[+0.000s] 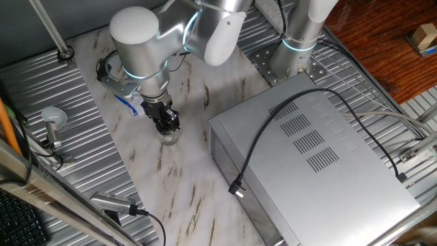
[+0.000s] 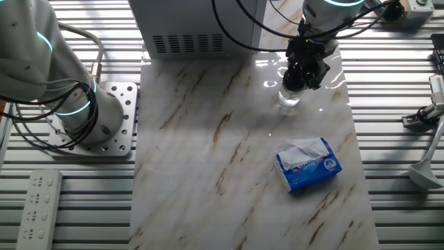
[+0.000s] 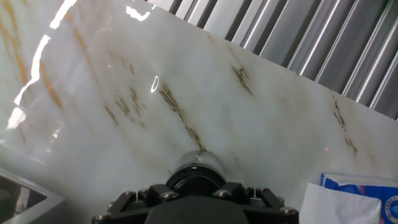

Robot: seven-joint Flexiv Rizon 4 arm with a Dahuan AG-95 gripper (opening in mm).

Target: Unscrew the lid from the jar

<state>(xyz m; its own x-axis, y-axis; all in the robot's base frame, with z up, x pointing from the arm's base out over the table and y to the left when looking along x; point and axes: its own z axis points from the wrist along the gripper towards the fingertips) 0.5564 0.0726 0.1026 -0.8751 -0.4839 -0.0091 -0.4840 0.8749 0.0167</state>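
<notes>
While you watch the marble top:
Gripper: clamped around the lid.
Jar: upright beneath, beside your grey box.

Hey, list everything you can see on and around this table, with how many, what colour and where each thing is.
jar: one, clear, on the marble board, under the gripper
lid: one, black, on the jar's top, between the fingers
tissue packet: one, blue and white, on the board, apart from the jar
metal box: one, grey, on the board
cable: one, black, lying across the metal box
power strip: one, white, on the ribbed surface off the board
marble board: one, white with brown veins, middle of the table
arm: one, white and silver, reaching over the board
gripper: one, black, at the lid; grip not clear
</notes>
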